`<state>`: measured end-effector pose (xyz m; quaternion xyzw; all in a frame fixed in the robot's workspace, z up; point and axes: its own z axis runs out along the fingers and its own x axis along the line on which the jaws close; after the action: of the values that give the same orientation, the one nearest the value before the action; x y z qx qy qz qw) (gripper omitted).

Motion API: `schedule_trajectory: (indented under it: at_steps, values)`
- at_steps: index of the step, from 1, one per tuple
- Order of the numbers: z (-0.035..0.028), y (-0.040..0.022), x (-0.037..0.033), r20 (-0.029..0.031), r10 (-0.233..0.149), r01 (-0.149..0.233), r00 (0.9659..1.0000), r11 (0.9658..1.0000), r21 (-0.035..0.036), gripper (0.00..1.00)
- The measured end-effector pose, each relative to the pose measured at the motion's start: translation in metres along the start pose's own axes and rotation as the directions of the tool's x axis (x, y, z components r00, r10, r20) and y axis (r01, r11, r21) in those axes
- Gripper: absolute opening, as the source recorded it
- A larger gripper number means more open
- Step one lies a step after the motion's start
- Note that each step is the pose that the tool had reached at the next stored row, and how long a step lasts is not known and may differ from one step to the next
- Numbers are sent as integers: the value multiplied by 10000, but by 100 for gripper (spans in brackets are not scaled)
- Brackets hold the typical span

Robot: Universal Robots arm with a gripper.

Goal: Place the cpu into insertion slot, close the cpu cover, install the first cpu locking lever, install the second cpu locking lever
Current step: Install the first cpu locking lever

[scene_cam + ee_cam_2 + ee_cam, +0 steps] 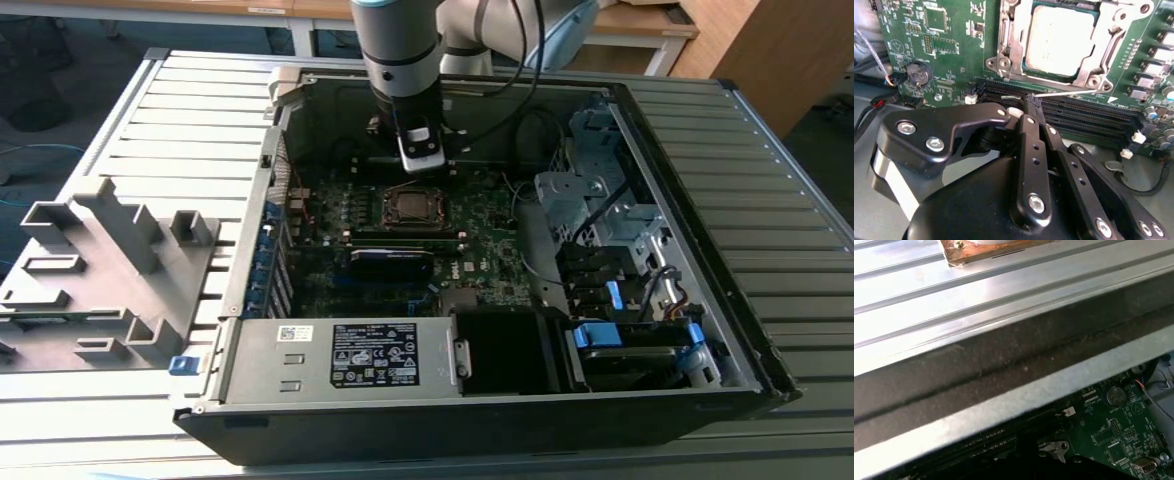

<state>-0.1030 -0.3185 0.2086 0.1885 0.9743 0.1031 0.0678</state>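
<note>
The cpu (1059, 40) lies flat in the insertion slot (411, 207), its silvery top facing up. The cpu cover (1008, 45), a metal frame, is folded down around it. A thin silvery locking lever (1069, 92) runs along the socket's edge nearest the memory slots. My gripper (1032, 100) has its black fingers pressed together, and their tips touch that lever's free end. In the exterior view the gripper (422, 168) hangs inside the open computer case, just behind the socket.
Long black memory slots (1079, 112) lie right under the fingertips. A coin battery (918, 74) sits on the green board. The case wall (1004, 350) rises close behind the arm. A drive cage (601, 215) and power supply (360, 355) bound the board. A grey parts tray (107, 270) lies on the table.
</note>
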Motion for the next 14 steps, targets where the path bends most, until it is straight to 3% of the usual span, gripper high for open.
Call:
schedule_trajectory:
  at_steps: [8,14]
  values:
    - [70,-23,24,73,46,-45,10000,10000,-19,11]
    - [81,-29,34,103,31,-30,9999,10000,-35,11]
